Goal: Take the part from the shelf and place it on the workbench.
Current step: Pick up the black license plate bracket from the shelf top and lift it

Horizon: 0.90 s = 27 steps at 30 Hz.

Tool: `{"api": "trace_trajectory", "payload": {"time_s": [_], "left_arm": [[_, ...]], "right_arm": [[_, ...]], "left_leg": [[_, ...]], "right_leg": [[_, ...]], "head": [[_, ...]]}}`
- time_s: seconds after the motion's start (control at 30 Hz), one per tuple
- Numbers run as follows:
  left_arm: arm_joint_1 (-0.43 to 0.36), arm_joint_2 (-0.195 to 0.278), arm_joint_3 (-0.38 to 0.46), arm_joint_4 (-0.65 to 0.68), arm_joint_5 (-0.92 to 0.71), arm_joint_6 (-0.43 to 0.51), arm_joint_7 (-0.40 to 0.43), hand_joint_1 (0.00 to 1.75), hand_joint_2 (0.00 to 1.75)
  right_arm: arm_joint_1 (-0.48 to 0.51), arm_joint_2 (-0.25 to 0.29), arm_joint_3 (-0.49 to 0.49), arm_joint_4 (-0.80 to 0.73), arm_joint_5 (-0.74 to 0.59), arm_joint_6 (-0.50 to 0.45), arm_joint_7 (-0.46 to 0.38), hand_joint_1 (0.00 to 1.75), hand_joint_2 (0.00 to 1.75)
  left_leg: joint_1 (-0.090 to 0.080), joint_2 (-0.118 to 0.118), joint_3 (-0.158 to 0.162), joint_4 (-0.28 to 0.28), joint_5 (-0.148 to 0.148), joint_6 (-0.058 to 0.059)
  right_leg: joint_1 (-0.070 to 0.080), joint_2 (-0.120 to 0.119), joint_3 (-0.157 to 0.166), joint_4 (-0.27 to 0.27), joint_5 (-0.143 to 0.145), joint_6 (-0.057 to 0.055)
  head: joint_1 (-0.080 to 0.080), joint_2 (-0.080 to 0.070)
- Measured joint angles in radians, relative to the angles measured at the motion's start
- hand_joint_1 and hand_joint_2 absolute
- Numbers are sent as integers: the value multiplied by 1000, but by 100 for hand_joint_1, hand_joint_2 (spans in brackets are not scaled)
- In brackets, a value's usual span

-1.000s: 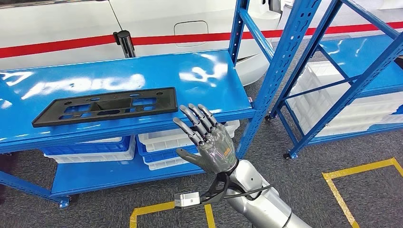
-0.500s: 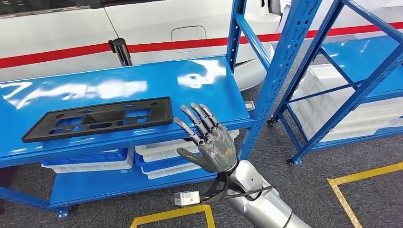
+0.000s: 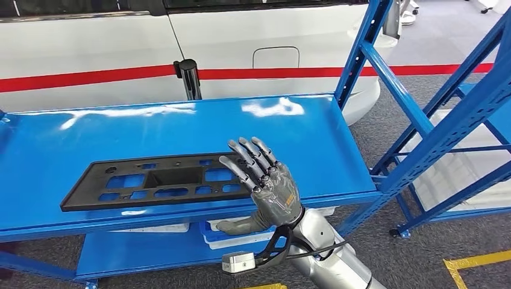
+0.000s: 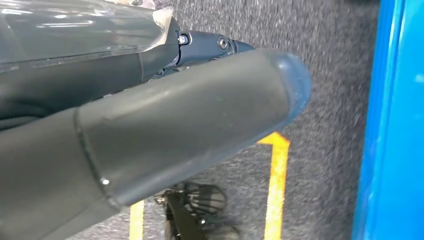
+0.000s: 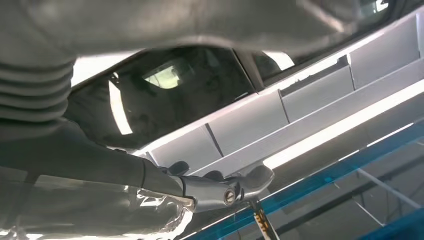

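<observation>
**A:** Part first: the flat black plastic panel with rectangular cut-outs (image 3: 159, 180) is lying on the glossy blue metal shelf (image 3: 72, 135), close to its front edge. How far along are you?

**B:** Barely started, I'm judging. Nothing is holding it, so the pick-up, the carry and the set-down are all waiting to be done.

**A:** Moving right from it, is that your hand?

**B:** Yes, my right hand (image 3: 265, 183) is hovering at the panel's right end, fingers spread and raised, palm facing the shelf, gripping nothing. From the head view I'm not managing to tell whether the fingertips are touching the panel or only hanging in front of it.

**A:** And your left hand?

**B:** My left hand (image 4: 150, 135) is showing up close in its own wrist camera, over grey carpet with yellow floor tape (image 4: 276, 190). It's near and blurred, but it's open.

**A:** What else is hard to read?

**B:** White plastic bins (image 3: 223, 235) on the lower tier are mostly hidden under the upper shelf. The workbench isn't something I'm able to pick out. At far right a second blue rack (image 3: 458, 102) is cut off by the edge.
</observation>
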Motion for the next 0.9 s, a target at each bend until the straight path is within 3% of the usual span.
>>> {"api": "trace_trajectory", "payload": {"time_s": [0.07, 0.1, 0.17, 0.2, 0.27, 0.33, 0.37, 0.4, 0.47, 0.5, 0.53, 0.57, 0.6, 0.67, 0.8, 0.9], "left_arm": [[-2, -8, 0, 0, 0, 0, 2, 0, 0], [-1, -8, 0, 0, -1, 0, 2, 0, 0], [3, -10, -1, 0, -1, -1, 4, 0, 0], [2, -9, -1, 0, -2, -1, 4, 0, 0], [-1, -9, -2, 0, -3, 0, 6, 0, 0], [-2, -7, -2, 0, -5, 2, 10, 0, 0], [-1, -5, -2, 0, -6, 3, 11, 0, 0], [0, -3, -2, 0, -8, 5, 12, 0, 0], [0, -1, -3, 0, -11, 9, 14, 0, 0], [-1, -1, -3, 0, -12, 10, 16, 0, 0], [-2, 0, -3, 0, -12, 11, 18, 0, 0], [-3, 0, -3, 0, -13, 11, 20, 0, 0], [-4, 0, -3, -1, -13, 12, 21, 0, 0], [-5, 0, -4, -1, -13, 12, 23, 0, 0], [-8, 1, -4, -1, -14, 13, 25, 0, 0], [-9, 1, -4, -1, -15, 13, 25, 0, 0]], "right_arm": [[6, 0, -9, -7, 5, 0, -3, 0, 0], [8, 2, -13, -10, 7, 0, -3, 0, 0], [12, 8, -19, -18, 12, 0, -5, 0, 0], [13, 12, -21, -20, 15, 0, -5, 0, 0], [15, 19, -24, -25, 22, 0, -5, 0, 0], [21, 23, -26, -27, 26, 0, -2, 0, 0], [25, 24, -26, -27, 26, 0, 0, 0, 0], [30, 24, -27, -27, 27, 0, 1, 0, 0], [37, 25, -27, -27, 26, 0, 4, 0, 0], [39, 25, -27, -27, 24, 0, 5, 0, 0], [41, 24, -28, -28, 18, 0, 8, 0, 0], [44, 24, -30, -29, 12, 0, 10, 0, 0], [47, 24, -31, -29, 5, 0, 12, 0, 0], [50, 24, -33, -30, -3, 0, 15, 0, 0], [51, 23, -33, -30, -37, 8, 27, 0, 0], [50, 23, -33, -31, -73, 25, 40, 0, 131]], "left_leg": [[4, -19, 8, -5, 0, -5], [7, -25, 11, -4, 6, -11], [6, -17, 20, 13, 5, -19], [6, -6, 15, 33, -10, -25], [17, 17, -36, 124, -64, -43], [41, 27, -107, 215, -100, -73], [56, 32, -126, 221, -92, -90], [70, 37, -127, 194, -62, -109], [99, 49, -91, 63, 32, -144], [109, 57, -76, 10, 53, -151], [113, 62, -68, -21, 62, -151], [113, 65, -67, -31, 62, -142], [110, 67, -68, -24, 59, -132], [101, 62, -69, -22, 82, -118], [92, 56, -75, -21, 83, -111], [90, 55, -75, -21, 79, -105]], "right_leg": [[13, 24, 17, -46, 23, -42], [10, 23, 33, -66, 31, -57], [-5, 10, 77, -110, 57, -72], [-15, 2, 100, -127, 63, -76], [-24, -14, 125, -148, 65, -76], [-37, -23, 132, -153, 61, -70], [-46, -25, 134, -153, 57, -63], [-55, -27, 136, -150, 51, -54], [-71, -27, 140, -130, 34, -26], [-75, -27, 137, -112, 22, -11], [-74, -28, 128, -96, 7, 5], [-70, -29, 121, -83, -5, 20], [-67, -31, 115, -75, -14, 26], [-65, -35, 116, -76, -15, 32], [-70, -38, 128, -92, -8, 35], [-71, -39, 131, -98, -9, 38]], "head": [[-9, 0], [-8, 0], [-6, 0], [-5, 0], [-6, 0], [-6, 0], [-7, 0], [-7, 0], [-8, 0], [-9, 0], [-10, 0], [-11, 0], [-9, 0], [-7, 0], [-6, 0], [-6, 0]]}}
